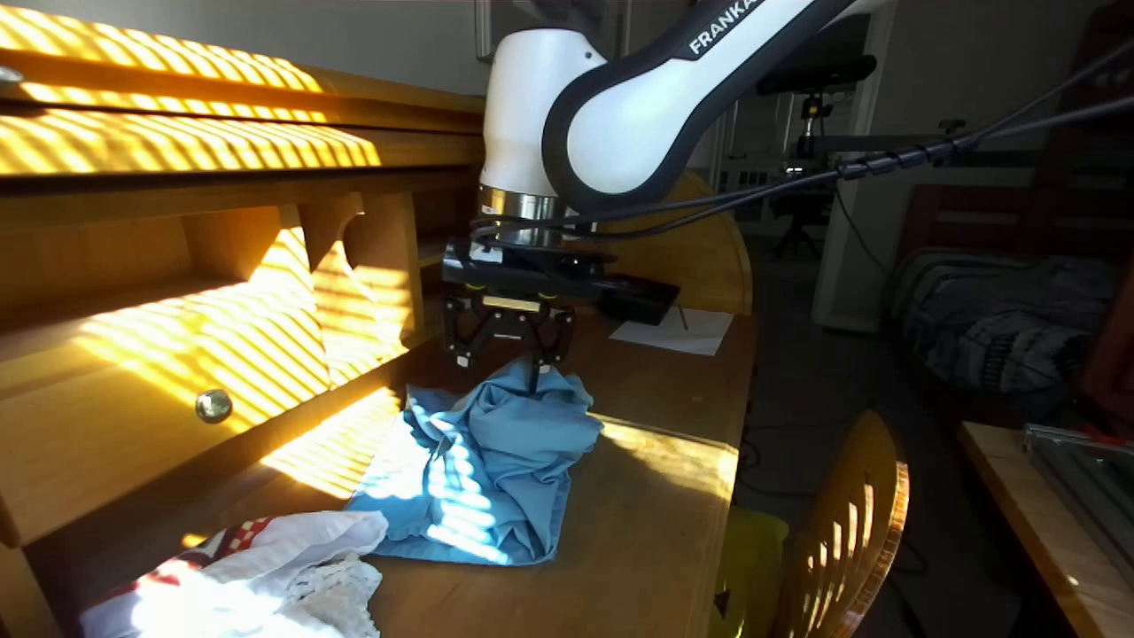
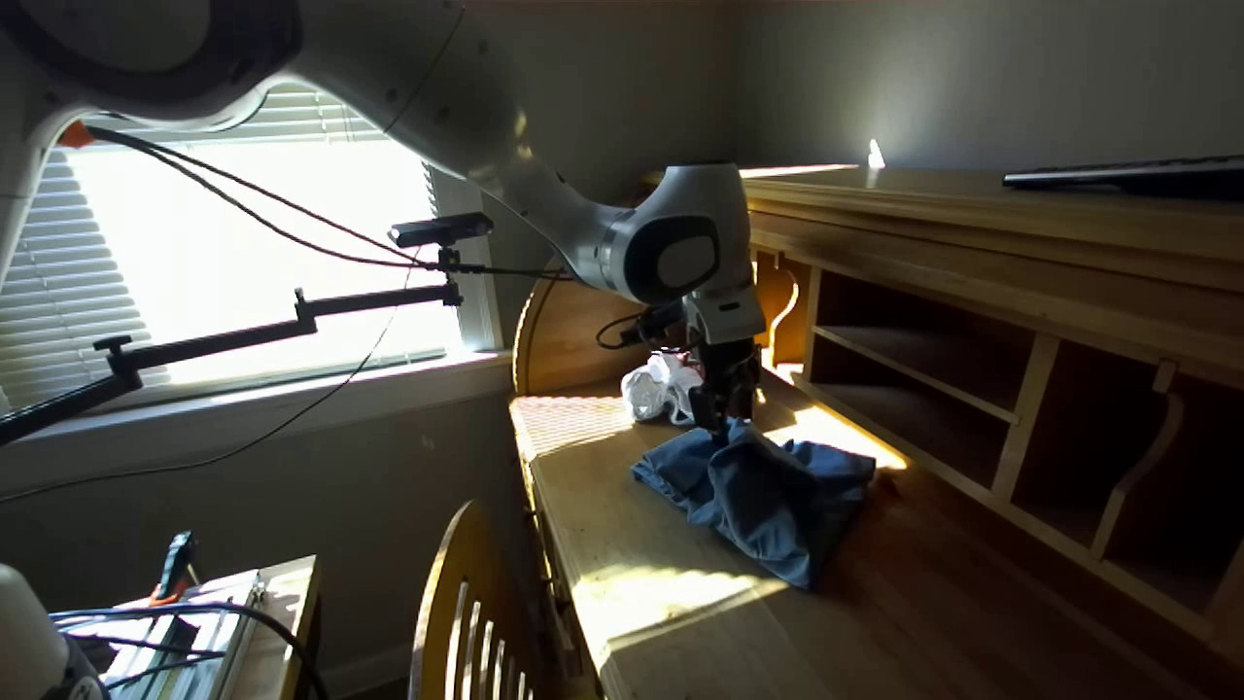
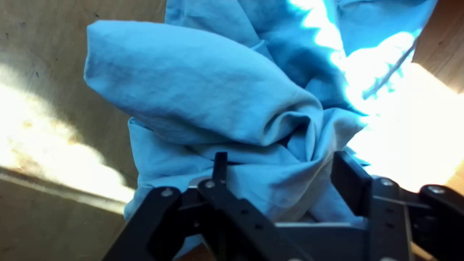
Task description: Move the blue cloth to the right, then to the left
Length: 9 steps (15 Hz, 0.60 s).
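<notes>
The blue cloth [image 1: 523, 434] lies crumpled on the wooden desk, with bunched folds under the gripper and a flatter part with sun stripes. It also shows in an exterior view [image 2: 768, 496] and fills much of the wrist view [image 3: 195, 83]. My gripper [image 1: 500, 368] points down over one end of the cloth; it also shows in an exterior view [image 2: 721, 423]. In the wrist view the fingers [image 3: 279, 163] stand wide apart with folds of cloth visible between and below them. One fingertip appears to reach the cloth's raised fold. I cannot tell if it touches.
A white plastic bag with red print [image 1: 266, 576] lies on the desk near the blue cloth. A white paper [image 1: 682, 331] lies behind the gripper. Desk cubbies [image 1: 248, 292] line one long side. A wooden chair [image 1: 850, 532] stands at the desk's open edge.
</notes>
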Available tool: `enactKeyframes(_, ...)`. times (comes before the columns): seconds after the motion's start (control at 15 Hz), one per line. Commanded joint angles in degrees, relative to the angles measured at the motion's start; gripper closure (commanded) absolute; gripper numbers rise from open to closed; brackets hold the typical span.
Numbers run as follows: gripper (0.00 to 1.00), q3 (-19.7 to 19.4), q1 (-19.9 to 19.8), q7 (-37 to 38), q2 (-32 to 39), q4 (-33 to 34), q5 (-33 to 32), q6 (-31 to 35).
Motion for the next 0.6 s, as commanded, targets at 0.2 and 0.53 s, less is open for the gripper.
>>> enactKeyframes(0.2,0.78,-0.46,-0.16,0.04,4.12,3.71,2.3,-0.3)
enactKeyframes(0.53,1.0,0.79,-1.75,-2.93,4.45,3.84,3.91,-1.1)
